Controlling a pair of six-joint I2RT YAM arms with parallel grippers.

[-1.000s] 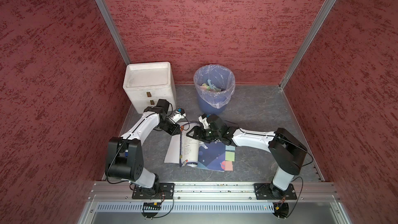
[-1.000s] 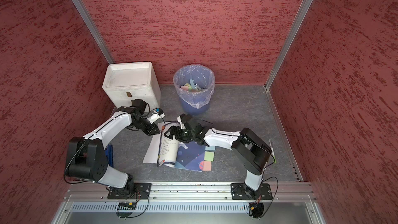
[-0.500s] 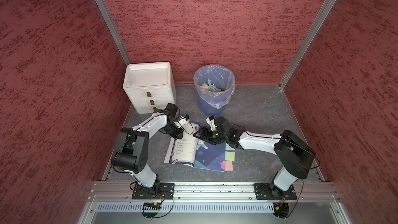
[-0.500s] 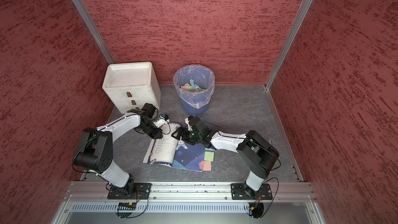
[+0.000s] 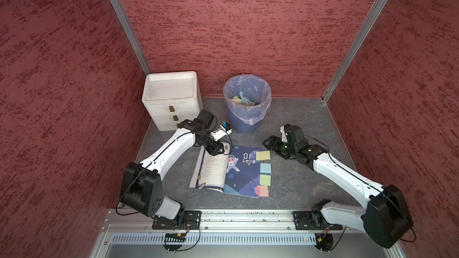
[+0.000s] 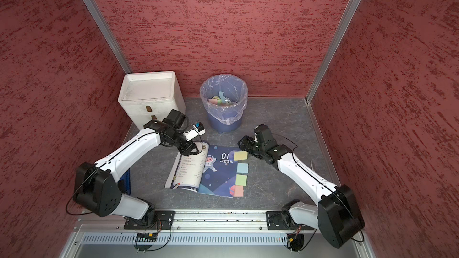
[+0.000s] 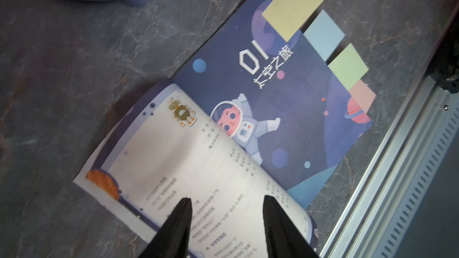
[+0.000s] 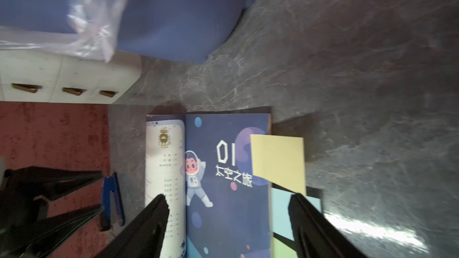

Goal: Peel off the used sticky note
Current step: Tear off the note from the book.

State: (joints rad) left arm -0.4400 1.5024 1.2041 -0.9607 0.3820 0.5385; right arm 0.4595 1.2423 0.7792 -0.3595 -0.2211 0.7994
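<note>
Grey tabletop (image 5: pixel 298 125) | yellow note (image 8: pixel 278 162) just beside R gripper (image 8: pixel 228 198), jaws wide, empty | L gripper (image 7: pixel 227 198) parted

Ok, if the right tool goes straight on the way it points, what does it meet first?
Most likely the open book's blue page, right beside the yellow sticky note; depth is hard to judge.

Open book (image 7: pixel 285 110), four sticky notes (image 7: pixel 295 3), pincer (image 7: pixel 226 198) parted
</note>
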